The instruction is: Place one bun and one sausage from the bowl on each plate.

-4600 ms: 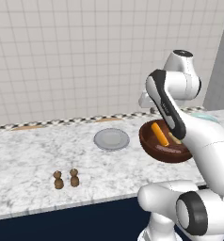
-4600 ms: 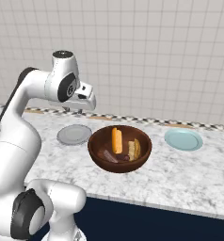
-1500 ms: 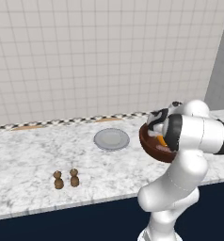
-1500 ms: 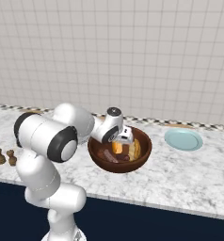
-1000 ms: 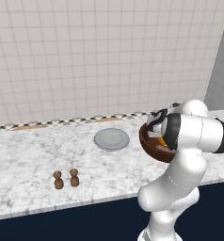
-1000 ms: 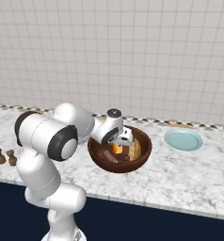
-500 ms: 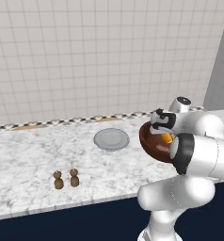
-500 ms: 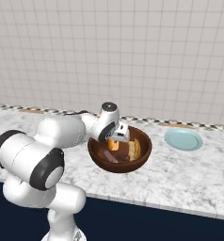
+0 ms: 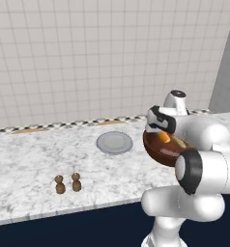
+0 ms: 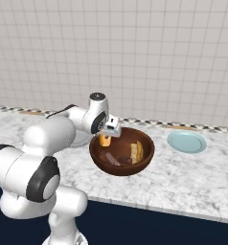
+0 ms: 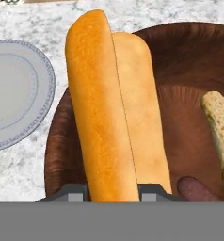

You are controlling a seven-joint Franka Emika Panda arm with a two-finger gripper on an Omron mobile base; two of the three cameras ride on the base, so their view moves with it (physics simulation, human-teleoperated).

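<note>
Reaching forward from the base, the white arm bends sharply at its dark elbow joint and carries the gripper over the left rim of the wooden bowl. In the hand view the two dark fingertips stand close together on either side of a hot dog bun, clamping its lower end. The bun is long, smooth and golden-orange on one half, paler tan on the other, with a lengthwise split between them. From the right base view it shows as a small orange block just under the hand, raised above the bowl's floor.

The bowl is deep, round and dark reddish-brown with a glossy, wood-like finish. Inside lie a second, rougher pale bun and a rounded brownish sausage end.

A flat grey plate with a thin patterned rim sits on the speckled marble counter, beside the bowl on the left; a pale blue-green plate lies to the bowl's right. Two small brown shakers stand near the counter's front edge.
</note>
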